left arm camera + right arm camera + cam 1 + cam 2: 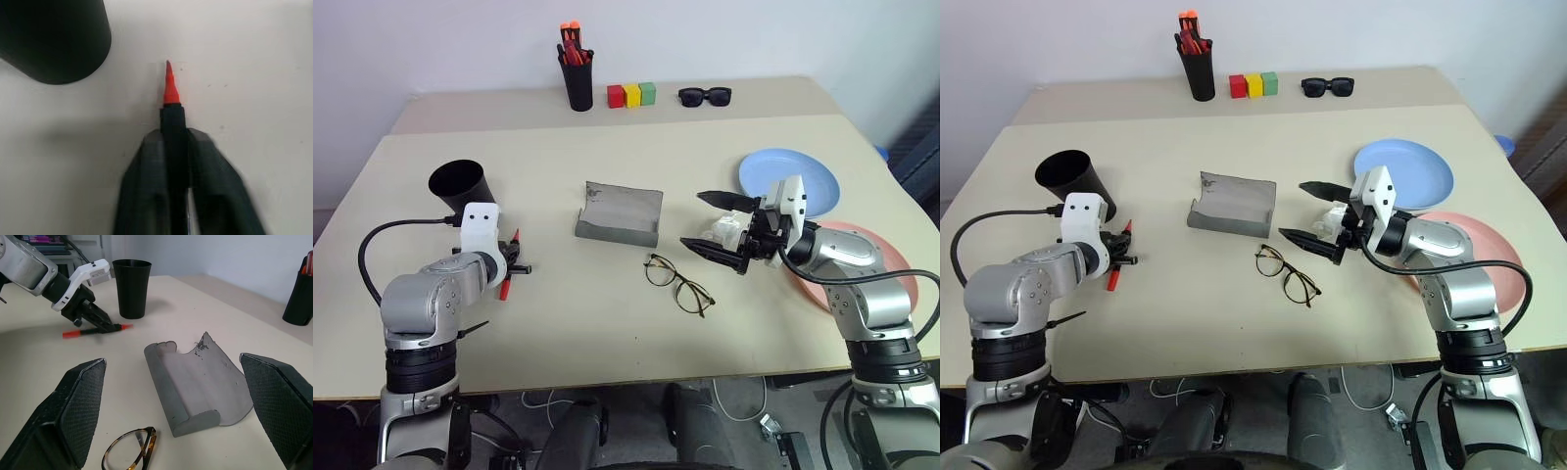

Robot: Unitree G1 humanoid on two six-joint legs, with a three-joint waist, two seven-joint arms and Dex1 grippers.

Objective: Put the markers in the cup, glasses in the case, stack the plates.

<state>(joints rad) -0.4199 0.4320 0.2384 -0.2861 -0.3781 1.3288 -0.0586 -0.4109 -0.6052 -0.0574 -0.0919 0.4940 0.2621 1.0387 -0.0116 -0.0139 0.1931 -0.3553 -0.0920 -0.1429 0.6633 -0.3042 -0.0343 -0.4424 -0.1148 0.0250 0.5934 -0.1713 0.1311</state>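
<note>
Left gripper (100,324) pinches the red marker (93,331) against the table, just beside the black cup (131,288). Right gripper (715,223) hangs with fingers spread wide (nothing held) above the glasses (677,284).

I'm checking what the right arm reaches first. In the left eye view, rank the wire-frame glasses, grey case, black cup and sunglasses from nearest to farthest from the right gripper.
From the right gripper, jaws open:
1. Thin wire-frame glasses, just below it.
2. Grey hinged glasses case, lying open to its left.
3. Thick black sunglasses, at the table's far edge.
4. Wide black cup, far left, beside the left gripper.
</note>
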